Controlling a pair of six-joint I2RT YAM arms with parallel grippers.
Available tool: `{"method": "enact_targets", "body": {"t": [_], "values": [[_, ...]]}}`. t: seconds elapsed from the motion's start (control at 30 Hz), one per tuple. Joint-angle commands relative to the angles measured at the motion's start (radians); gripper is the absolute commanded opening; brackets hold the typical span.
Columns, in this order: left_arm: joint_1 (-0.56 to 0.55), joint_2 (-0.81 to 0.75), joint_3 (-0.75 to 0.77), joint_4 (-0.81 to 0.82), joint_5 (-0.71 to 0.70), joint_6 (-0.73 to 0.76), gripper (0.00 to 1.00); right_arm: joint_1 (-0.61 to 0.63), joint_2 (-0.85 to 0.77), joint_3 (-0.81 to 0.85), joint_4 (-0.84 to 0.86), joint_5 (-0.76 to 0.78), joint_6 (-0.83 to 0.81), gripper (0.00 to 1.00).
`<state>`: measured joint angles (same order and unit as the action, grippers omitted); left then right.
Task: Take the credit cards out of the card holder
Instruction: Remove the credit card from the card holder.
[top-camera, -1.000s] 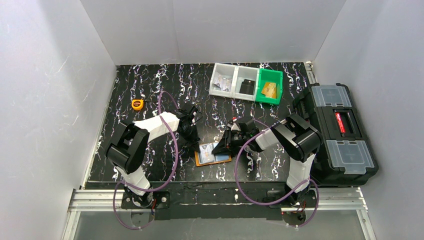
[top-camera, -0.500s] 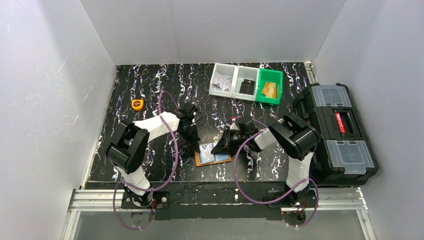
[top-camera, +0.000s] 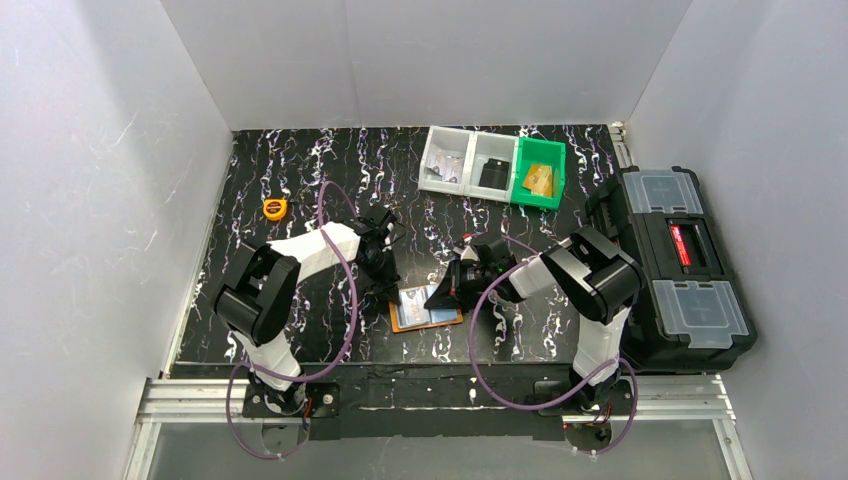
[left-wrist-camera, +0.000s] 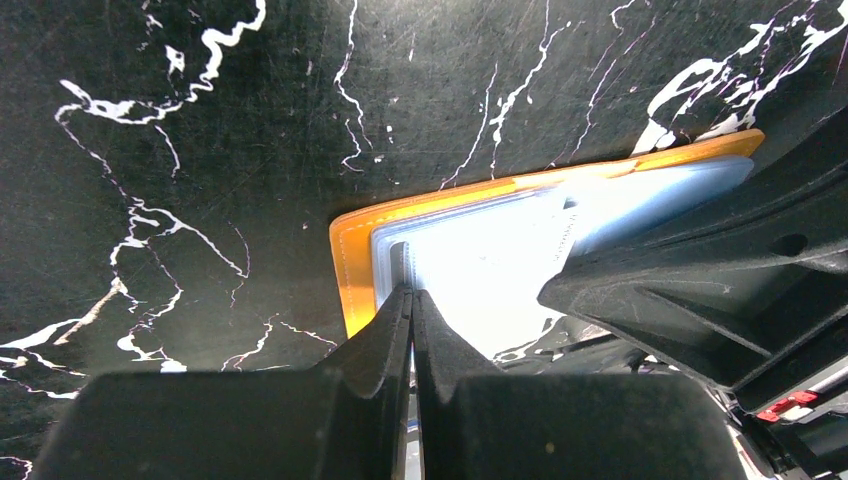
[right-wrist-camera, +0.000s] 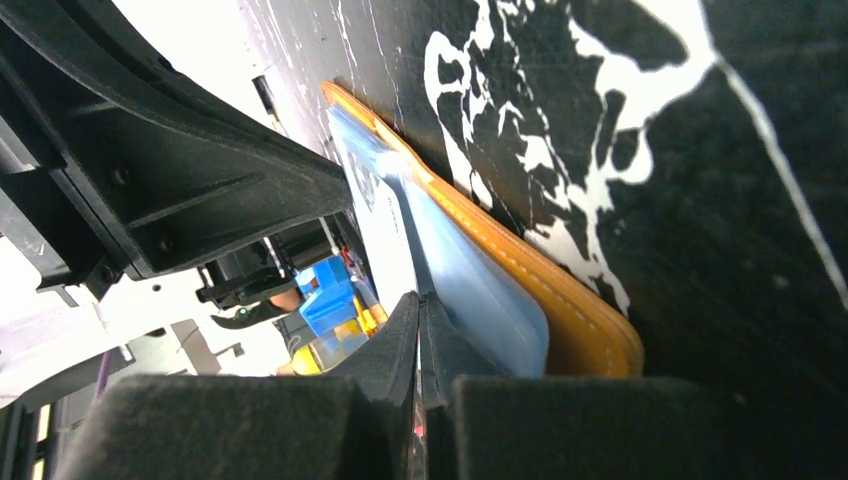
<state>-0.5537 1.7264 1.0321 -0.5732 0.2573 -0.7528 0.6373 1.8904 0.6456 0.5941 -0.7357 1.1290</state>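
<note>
The orange card holder (top-camera: 399, 322) lies open near the table's front edge, with pale blue credit cards (top-camera: 430, 304) in its clear pockets. My left gripper (top-camera: 392, 291) is shut, and its tips (left-wrist-camera: 412, 293) press on the left edge of the whitish top card (left-wrist-camera: 480, 270), just inside the orange rim (left-wrist-camera: 352, 260). From the right, my right gripper (top-camera: 443, 297) meets the holder (right-wrist-camera: 565, 305). Its fingertips (right-wrist-camera: 420, 298) are shut on the edge of a thin whitish card (right-wrist-camera: 385, 225), which stands up beside the pale blue pocket (right-wrist-camera: 480, 290).
A small yellow tape measure (top-camera: 275, 208) lies at the back left. Two white bins (top-camera: 468, 160) and a green bin (top-camera: 540, 172) stand at the back. A black toolbox (top-camera: 680, 265) sits along the right edge. White walls enclose the table.
The right gripper's jaws have closed on the card near the holder's middle. Both arms and the holder have stayed almost where they were.
</note>
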Motion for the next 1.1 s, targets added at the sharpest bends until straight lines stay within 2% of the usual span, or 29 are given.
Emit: {"method": "enact_targets", "body": {"t": [0.0, 0.4, 0.57, 0.7, 0.87, 1.07], "values": [[-0.003, 0.062, -0.047, -0.095, -0.164, 0.05, 0.0, 0.004, -0.061, 0.007, -0.155, 0.079, -0.079, 0.04], [0.003, 0.066, -0.049, -0.098, -0.163, 0.059, 0.0, -0.012, -0.138, 0.009, -0.297, 0.15, -0.17, 0.04], [0.003, 0.071, -0.047, -0.088, -0.148, 0.059, 0.0, -0.011, -0.098, 0.026, -0.242, 0.079, -0.155, 0.22], [0.003, 0.074, -0.044, -0.085, -0.14, 0.058, 0.0, -0.003, -0.059, 0.051, -0.224, 0.05, -0.141, 0.3], [0.002, 0.079, -0.037, -0.084, -0.135, 0.059, 0.0, 0.008, -0.029, 0.079, -0.207, 0.038, -0.12, 0.3], [0.002, 0.08, -0.035, -0.083, -0.134, 0.058, 0.0, 0.009, -0.02, 0.066, -0.194, 0.045, -0.108, 0.18]]}}
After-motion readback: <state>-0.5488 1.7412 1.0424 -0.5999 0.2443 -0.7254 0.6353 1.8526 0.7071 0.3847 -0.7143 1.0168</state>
